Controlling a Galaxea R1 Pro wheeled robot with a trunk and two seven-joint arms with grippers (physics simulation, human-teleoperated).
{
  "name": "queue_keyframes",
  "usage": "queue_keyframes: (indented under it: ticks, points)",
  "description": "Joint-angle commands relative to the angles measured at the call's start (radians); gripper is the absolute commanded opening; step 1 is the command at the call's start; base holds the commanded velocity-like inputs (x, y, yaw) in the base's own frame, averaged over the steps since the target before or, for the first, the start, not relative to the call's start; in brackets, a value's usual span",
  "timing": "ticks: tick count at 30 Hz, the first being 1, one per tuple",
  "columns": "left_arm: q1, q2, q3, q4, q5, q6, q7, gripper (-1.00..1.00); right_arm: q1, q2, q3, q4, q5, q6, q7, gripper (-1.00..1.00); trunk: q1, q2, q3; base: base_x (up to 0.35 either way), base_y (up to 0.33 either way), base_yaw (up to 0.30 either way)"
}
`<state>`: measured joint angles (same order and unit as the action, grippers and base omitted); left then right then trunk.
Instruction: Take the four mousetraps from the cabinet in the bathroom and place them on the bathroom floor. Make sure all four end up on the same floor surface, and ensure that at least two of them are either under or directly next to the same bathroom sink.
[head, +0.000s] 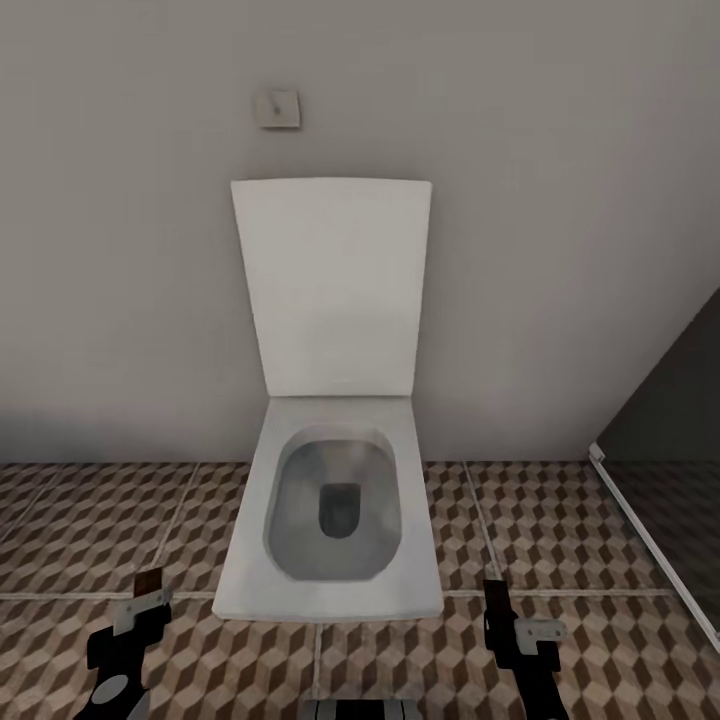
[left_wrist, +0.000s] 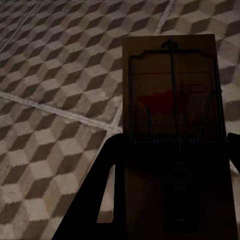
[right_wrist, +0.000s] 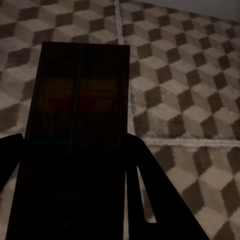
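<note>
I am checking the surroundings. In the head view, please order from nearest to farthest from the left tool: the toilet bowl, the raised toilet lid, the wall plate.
1. Toilet bowl, just right of the left tool.
2. Raised toilet lid, behind the bowl, against the wall.
3. Wall plate, highest, above the lid.

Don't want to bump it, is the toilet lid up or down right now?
Up. The toilet lid stands upright against the wall, and the open bowl shows below it.

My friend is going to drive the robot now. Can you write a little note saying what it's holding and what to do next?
Left end effector: shut on a mousetrap.
Right end effector: shut on a second mousetrap, dark in its wrist view.
The robot faces the open toilet over the cube-patterned floor.
Left to do: no trap visibly lies on the floor; set these down by a sink.
</note>
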<state>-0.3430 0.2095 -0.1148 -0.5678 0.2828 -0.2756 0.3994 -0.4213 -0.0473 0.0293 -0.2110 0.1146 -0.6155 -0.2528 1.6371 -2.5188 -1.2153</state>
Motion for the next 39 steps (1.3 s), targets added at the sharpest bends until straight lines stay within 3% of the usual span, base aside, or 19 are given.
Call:
queue_keyframes:
  ticks: [1,39]
  points:
    - [-0.001,0.002,-0.009,0.0,0.007,-0.004,0.011,-1.0,-0.001,0.0,0.002,0.001,0.007,-0.001,-0.006,-1.0,0.0,0.0,-0.001,0.0,0.047,0.0]
    - [-0.001,0.004,-0.008,0.0,0.007,0.029,0.014,-1.0,-0.001,0.0,0.003,0.001,0.008,-0.001,-0.006,-1.0,0.0,0.0,-0.001,0.036,0.027,0.0]
